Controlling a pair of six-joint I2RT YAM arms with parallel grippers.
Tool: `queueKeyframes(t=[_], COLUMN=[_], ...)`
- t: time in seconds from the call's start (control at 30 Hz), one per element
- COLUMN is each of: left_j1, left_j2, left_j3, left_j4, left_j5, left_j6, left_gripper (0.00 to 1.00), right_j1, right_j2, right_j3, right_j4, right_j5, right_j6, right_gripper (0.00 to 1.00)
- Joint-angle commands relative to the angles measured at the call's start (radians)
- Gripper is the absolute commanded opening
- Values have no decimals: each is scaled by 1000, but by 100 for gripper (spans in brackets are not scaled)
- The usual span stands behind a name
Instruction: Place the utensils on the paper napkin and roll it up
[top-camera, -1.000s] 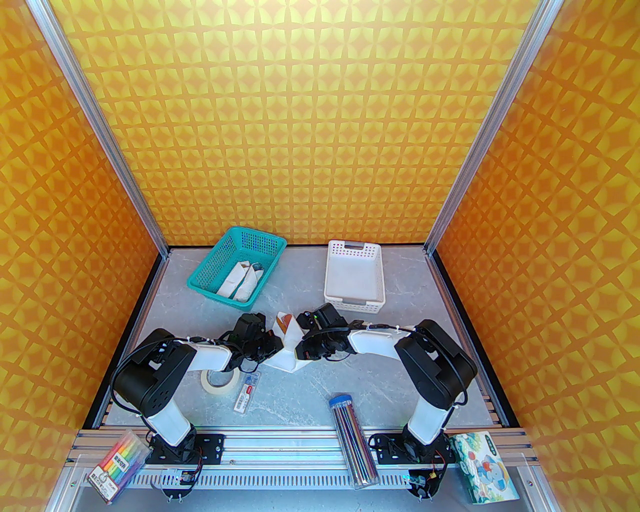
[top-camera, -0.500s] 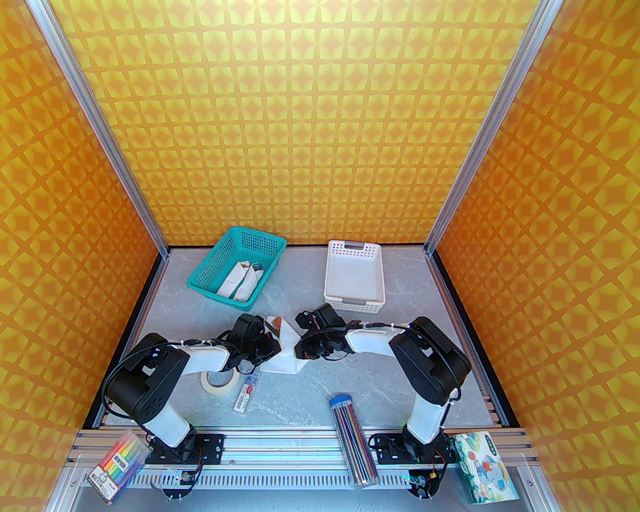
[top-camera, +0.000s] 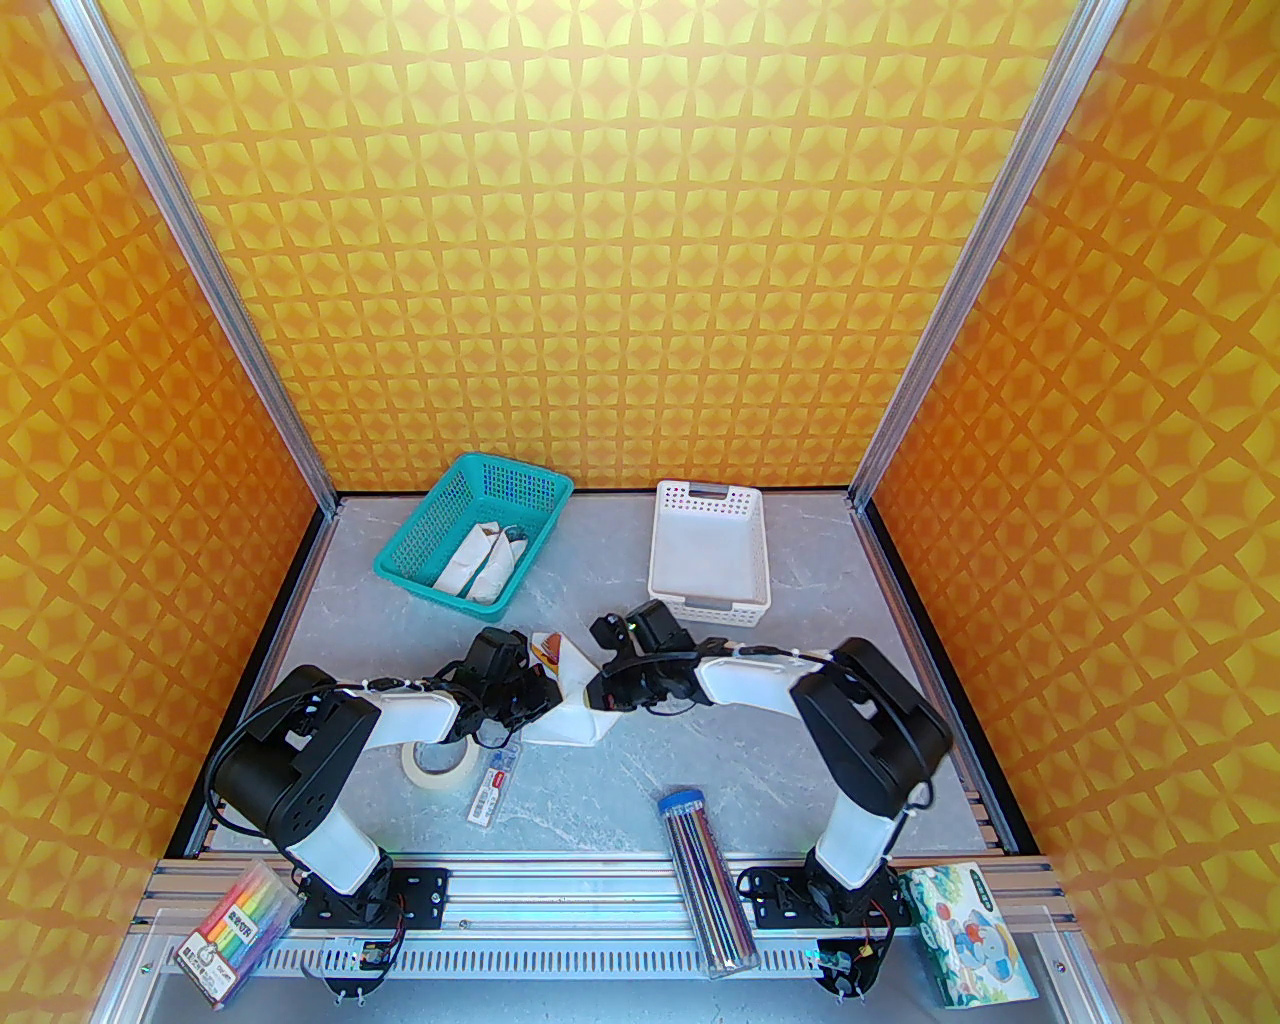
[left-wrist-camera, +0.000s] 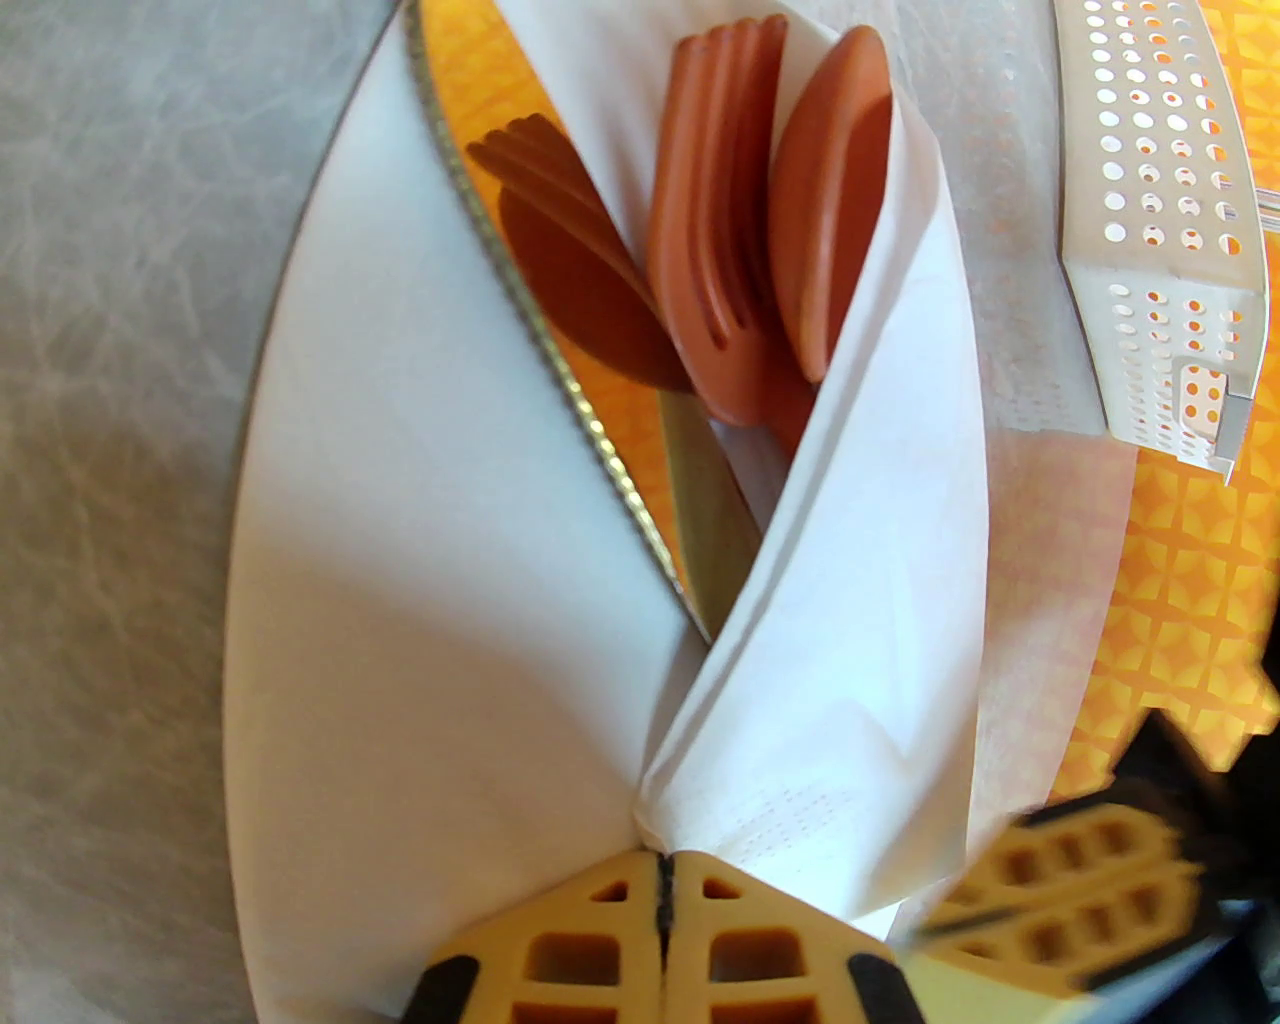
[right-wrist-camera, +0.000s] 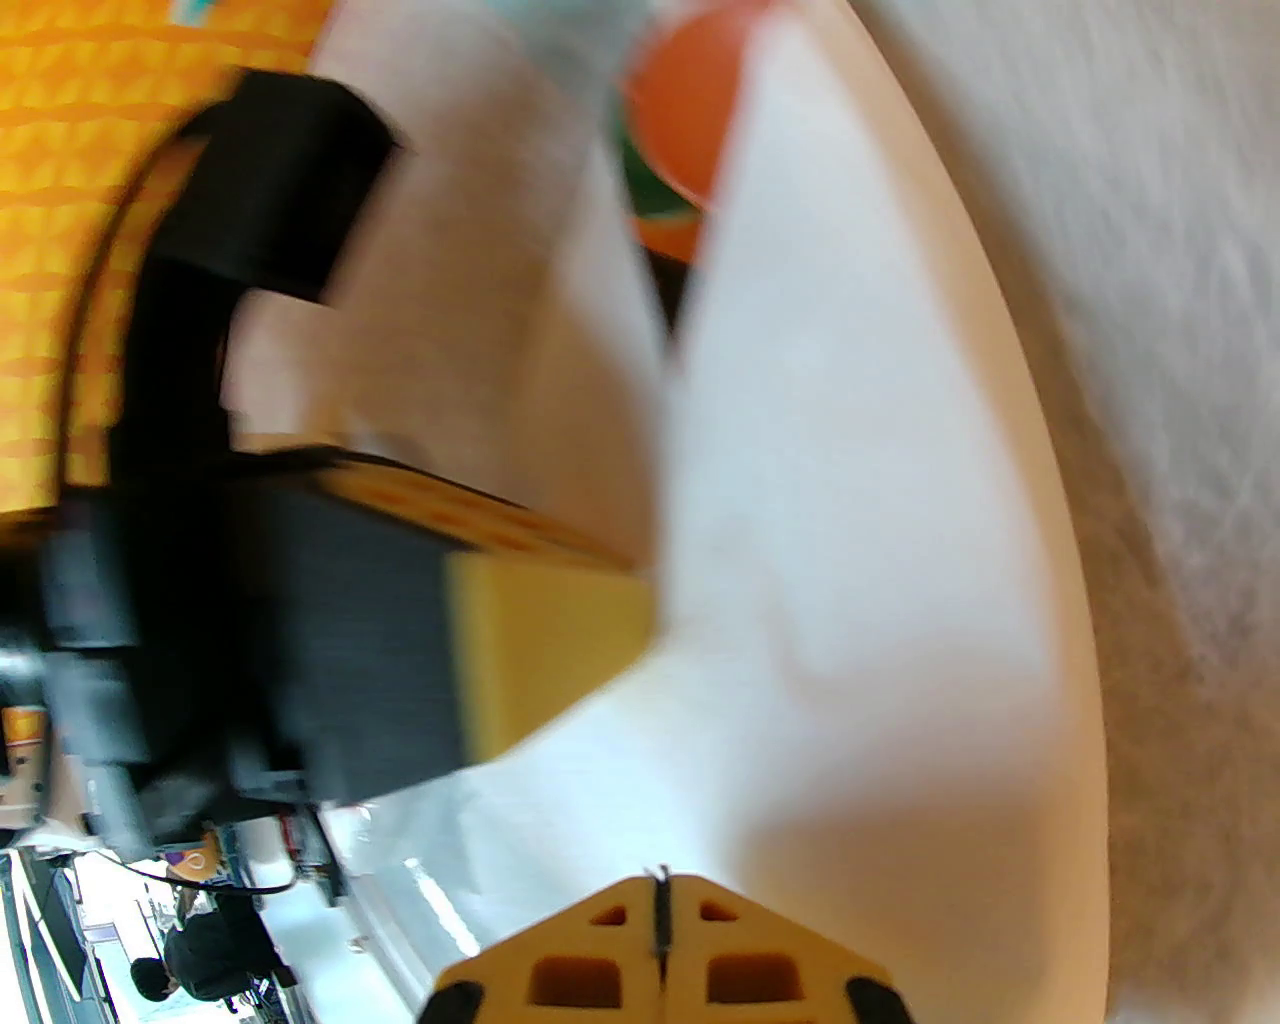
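The paper napkin (top-camera: 575, 712) lies mid-table between my two grippers, its sides folded up over the utensils. In the left wrist view the orange fork (left-wrist-camera: 715, 250), the reddish-brown spoon (left-wrist-camera: 830, 200) and the knife's serrated, mirror-like blade (left-wrist-camera: 640, 440) stick out of the napkin (left-wrist-camera: 420, 500). My left gripper (left-wrist-camera: 665, 880) (top-camera: 545, 695) is shut on the napkin where the two flaps cross. Pinching the opposite side of the napkin (right-wrist-camera: 850, 500) is my right gripper (right-wrist-camera: 660, 890) (top-camera: 598, 695), also shut. The spoon bowl (right-wrist-camera: 690, 110) peeks out at the top there.
A teal basket (top-camera: 410, 560) holding white bundles stands at the back left, a white slotted tray (top-camera: 710, 600) at the back right. A tape roll (top-camera: 438, 765) and small box (top-camera: 495, 785) lie by the left arm. Pencil tube (top-camera: 705, 880), marker pack (top-camera: 240, 930) and tissue pack (top-camera: 965, 935) sit along the near edge.
The napkin's raised flap has come down and leftward, so the bundle sits flatter. The left arm has shifted slightly left. Both grippers stay shut.
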Motion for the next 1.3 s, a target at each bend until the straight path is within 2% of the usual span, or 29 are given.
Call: queueKeyframes(t=[0.0, 0.13, 0.7, 1.1, 1.27], left_j1=[4, 4, 5, 8, 8], left_j2=[35, 31, 29, 41, 41], left_j3=[-14, -6, -4, 32, 45], left_j4=[-62, -71, -81, -119, -142], left_j5=[-56, -59, -63, -63, -63], left_j6=[32, 39, 46, 77, 90], left_gripper=[0, 0, 0, 0, 0], right_j1=[-49, -75, -78, -78, -78], right_j2=[-36, -11, 34, -18, -81], right_j3=[-30, -47, -113, -248, -237], right_j4=[23, 6, 23, 129, 88], right_j5=[-30, -13, 46, 35, 19], right_j6=[11, -7, -2, 81, 91], right_gripper=[1, 0, 0, 0, 0])
